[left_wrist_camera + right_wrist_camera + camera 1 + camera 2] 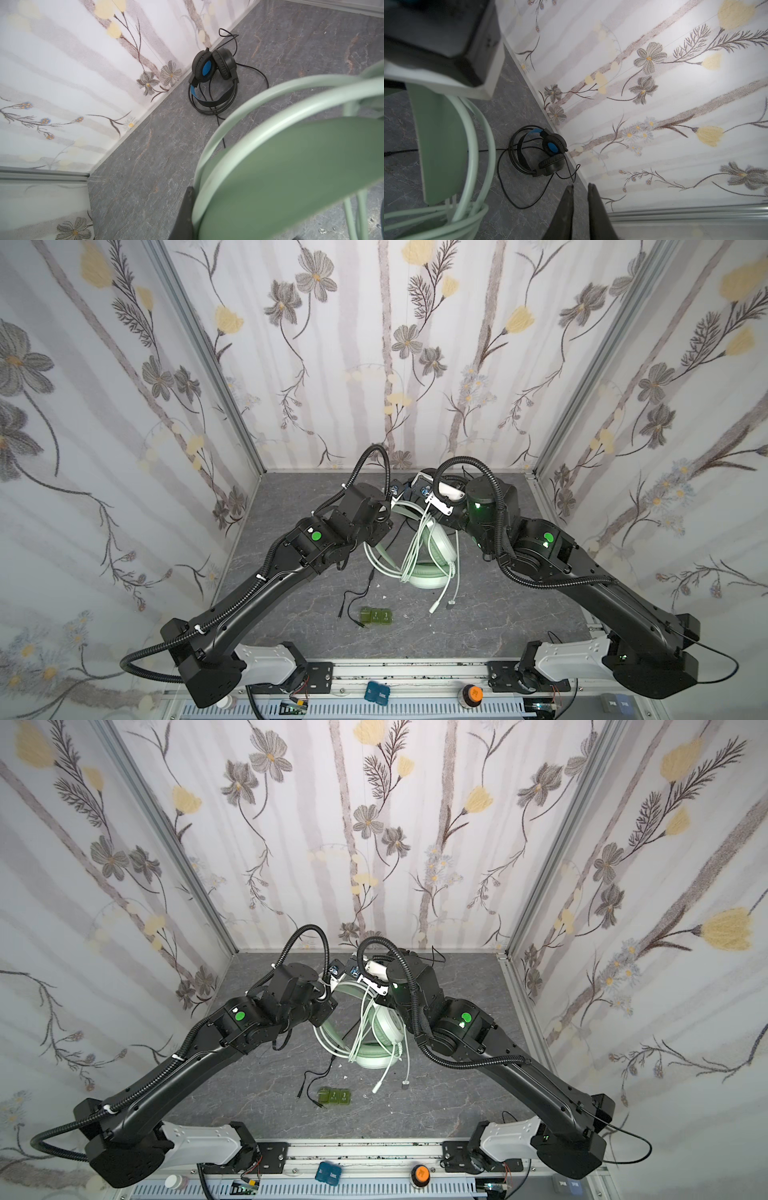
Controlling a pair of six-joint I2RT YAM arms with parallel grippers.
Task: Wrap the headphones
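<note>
Since the mint green over-ear headset (432, 572) hangs upright over the middle of the grey marbled tabletop (498, 622), cushions low and headband up top, the wrap looks to me only part done. Its white cable (415, 547) drapes in several slack strands from the band down over the cups, and the plug end dangles loose in the air just near of them. The left gripper (394, 499) has its fingers pinched together on the headband, as far as I can make out, so it serves as the anchor and should hold firm. The right gripper (581, 207), just right of the band, has its fingers a slim gap apart with nothing between them. I reckon it should go down for the loose tail, take it close to the cups, and lead it round under light tension so the slack loops don't slide off. The black over-ear headset with blue inner pads (214, 68) lies far back against the flowered wall (83, 72). Its black cable (353, 597) trails near toward the small green blocks (376, 616), so best not to snag it.
</note>
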